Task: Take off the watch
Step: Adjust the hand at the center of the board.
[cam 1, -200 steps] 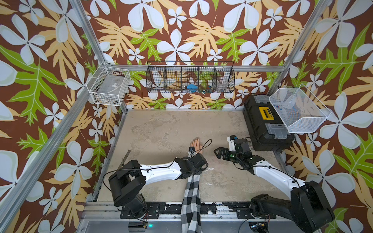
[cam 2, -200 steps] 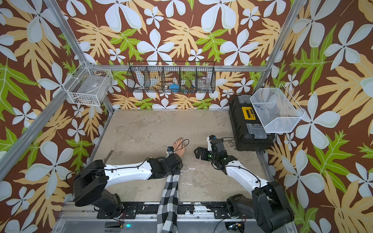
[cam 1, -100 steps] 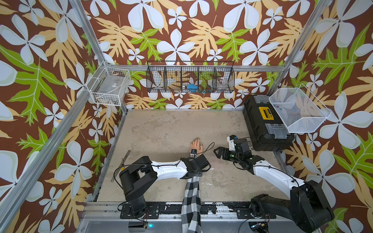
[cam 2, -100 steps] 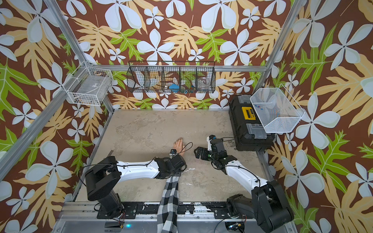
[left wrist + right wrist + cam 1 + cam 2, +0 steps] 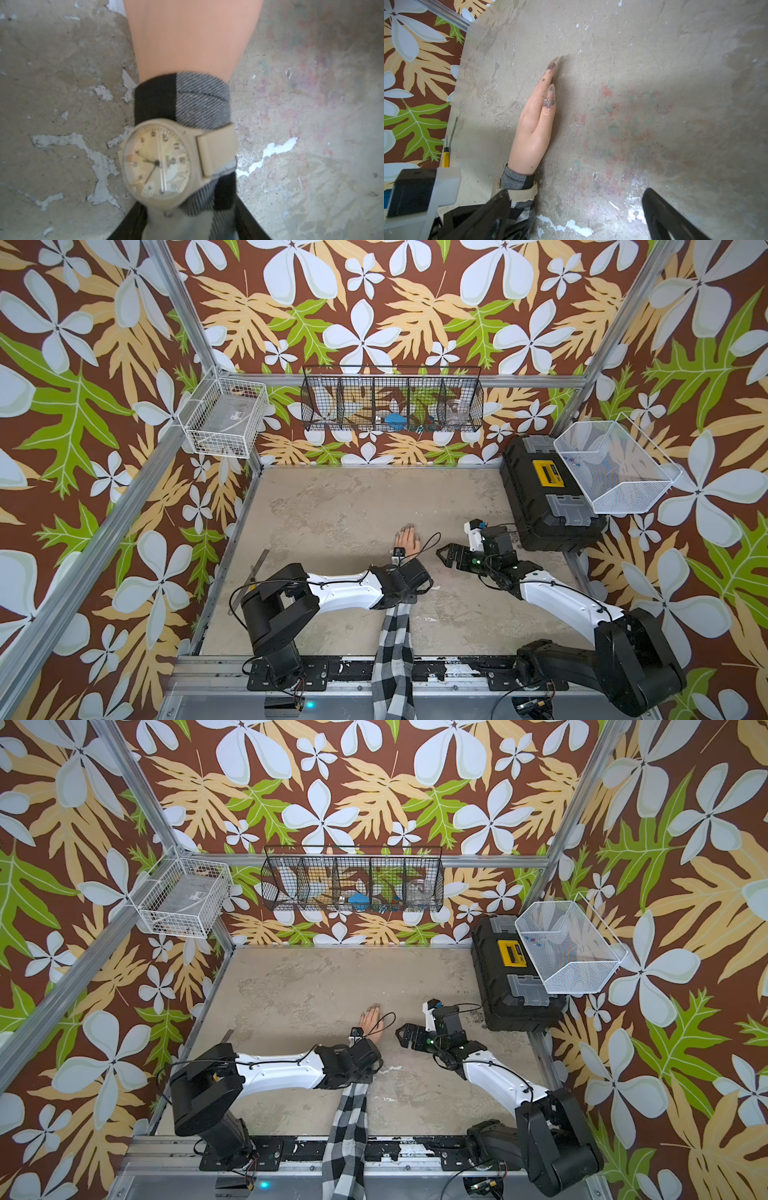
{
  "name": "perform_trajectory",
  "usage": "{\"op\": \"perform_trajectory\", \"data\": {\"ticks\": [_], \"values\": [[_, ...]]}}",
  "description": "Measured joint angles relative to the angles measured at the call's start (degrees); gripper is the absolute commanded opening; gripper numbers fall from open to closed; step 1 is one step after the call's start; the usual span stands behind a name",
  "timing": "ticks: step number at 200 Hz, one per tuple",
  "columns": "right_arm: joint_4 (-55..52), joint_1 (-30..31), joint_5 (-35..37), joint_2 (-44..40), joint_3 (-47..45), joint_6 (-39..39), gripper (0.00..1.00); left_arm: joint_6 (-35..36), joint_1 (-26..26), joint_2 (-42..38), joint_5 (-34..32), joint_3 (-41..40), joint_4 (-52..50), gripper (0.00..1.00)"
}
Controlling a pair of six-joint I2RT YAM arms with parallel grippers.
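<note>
One worn, paint-flecked table (image 5: 332, 506) fills the floor of the leaf-papered cell. Two white-and-black arms reach in from its near edge, the left arm (image 5: 345, 593) lying low across the front and the right arm (image 5: 557, 593) angling in from its own side. A black toolbox (image 5: 536, 489) with a yellow latch sits at the far right corner, beside a white mesh bin (image 5: 615, 472) hung on the wall.

A mannequin forearm in a black-and-white checked sleeve (image 5: 395, 647) runs from the near rail toward the middle of the table. The left gripper (image 5: 187, 214) is down over its wrist: in the left wrist view the dark fingers (image 5: 245, 218) stand on either side of the sleeve, close against the cloth. I cannot tell whether they pinch it or only straddle it. The right gripper (image 5: 444, 556) hangs just beside the wrist, apart from it, jaws spread wide with only bare table between them.

The mannequin hand (image 5: 408, 538) lies on the table beyond the cuff, fingers pointing toward the back wall. The watch (image 5: 158, 162) is strapped round the wrist over the cuff, its cream case and pale dial facing up, just ahead of the left fingers; both top views hide it under the left arm's wrist. Worn, greyish patches mark the fingers near their tips.
</note>
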Motion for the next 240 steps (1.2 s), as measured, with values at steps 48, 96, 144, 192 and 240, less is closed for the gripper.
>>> {"op": "perform_trajectory", "data": {"ticks": [48, 96, 144, 192, 240], "values": [[4.57, -0.02, -5.11, 2.58, -0.42, 3.48, 1.00, 0.04, -0.07, -3.17, 0.74, 0.00, -0.68, 0.16], [11.45, -0.02, -10.56, 7.41, -0.50, 9.31, 0.98, 0.04, -0.07, -4.11, 1.46, -0.07, -0.46, 0.16], [18.18, 0.17, -14.91, 12.17, -0.48, 14.25, 0.90, 0.04, -0.07, -4.52, 2.43, -0.07, 0.26, 0.15], [24.09, 1.55, -17.29, 15.80, -0.17, 18.36, 0.82, 0.07, -0.09, -4.55, 2.64, -0.07, 1.09, 0.14], [27.43, 3.15, -18.10, 18.49, 1.77, 20.76, 0.74, 0.13, -0.11, -4.55, 2.99, -0.07, 1.53, 0.14]]}}
